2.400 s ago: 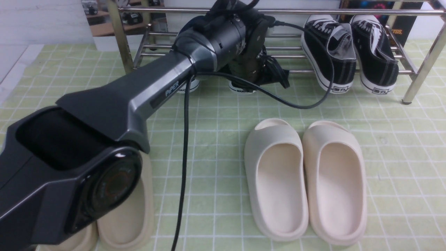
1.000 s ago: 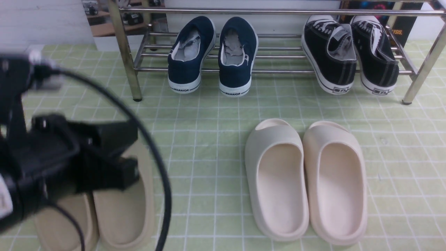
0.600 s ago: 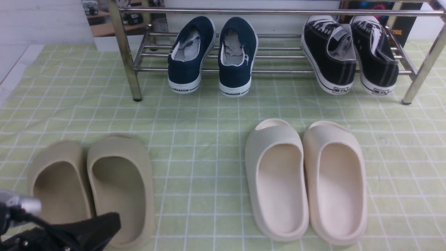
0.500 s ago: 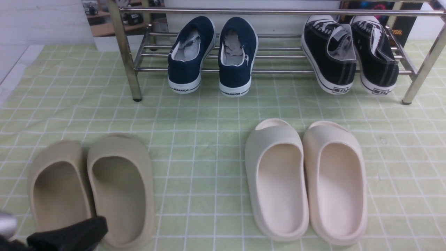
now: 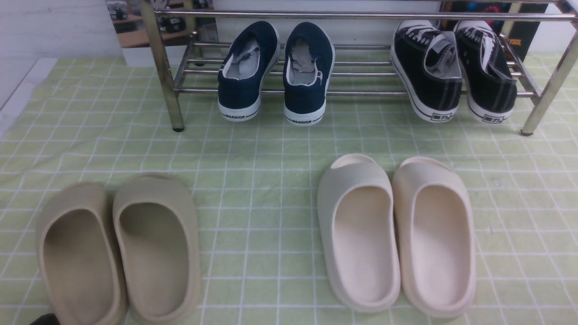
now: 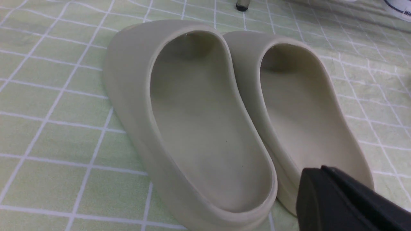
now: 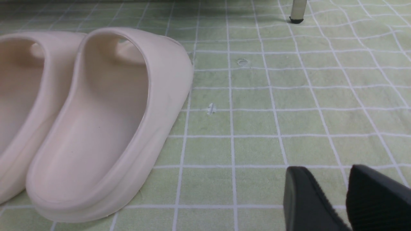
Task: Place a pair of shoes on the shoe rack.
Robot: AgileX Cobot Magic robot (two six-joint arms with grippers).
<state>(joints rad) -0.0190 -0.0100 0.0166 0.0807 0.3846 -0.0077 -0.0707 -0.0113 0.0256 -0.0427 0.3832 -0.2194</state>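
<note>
The pair of shoes, two navy slip-ons with white soles, left shoe (image 5: 246,67) and right shoe (image 5: 309,72), rests side by side on the left half of the shoe rack (image 5: 361,92), heels toward me and overhanging the front tube. No gripper touches them. My left gripper (image 6: 316,171) is shut and empty, low over the heel end of the beige slides (image 6: 208,128). Only a black tip of it shows at the front view's bottom-left corner (image 5: 43,319). My right gripper (image 7: 324,171) stands a little open and empty over bare cloth, beside the cream slides (image 7: 96,122).
Black lace-up sneakers (image 5: 451,67) occupy the rack's right half. Beige slides (image 5: 117,248) lie front left and cream slides (image 5: 397,234) front right on the green checked cloth (image 5: 271,149). The rack's legs (image 5: 167,81) stand on the cloth.
My left arm has pulled back from the rack toward the front left and almost left the front view. The navy shoes stay on the rack, uncovered.
</note>
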